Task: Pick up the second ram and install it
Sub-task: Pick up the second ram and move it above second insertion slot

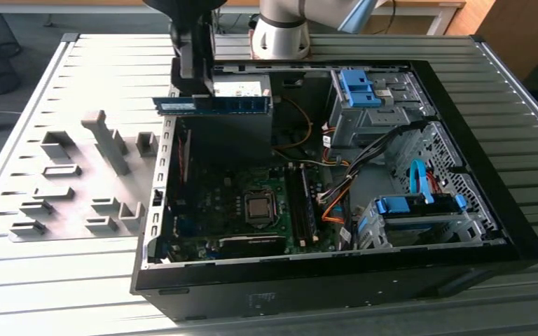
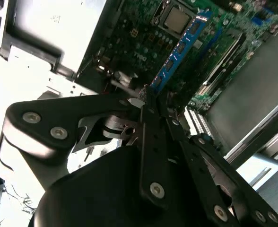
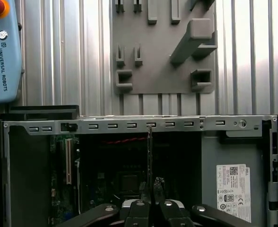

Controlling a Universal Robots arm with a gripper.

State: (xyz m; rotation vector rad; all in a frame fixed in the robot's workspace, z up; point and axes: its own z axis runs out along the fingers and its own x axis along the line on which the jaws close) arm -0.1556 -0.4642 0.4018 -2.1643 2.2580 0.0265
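the gripper [image 1: 197,93] is holding the second ram [image 1: 227,105] level above the open computer case [image 1: 297,294], its jaws clamping it, seemingly near the middle. the case is sitting on the ribbed bench [image 1: 54,280].

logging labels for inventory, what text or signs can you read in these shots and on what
pale blue pendant: maker's name in capitals, left unquoted
white sticker inside the case: codes and marks, too small to read
ram held in the claw: any print too small to read
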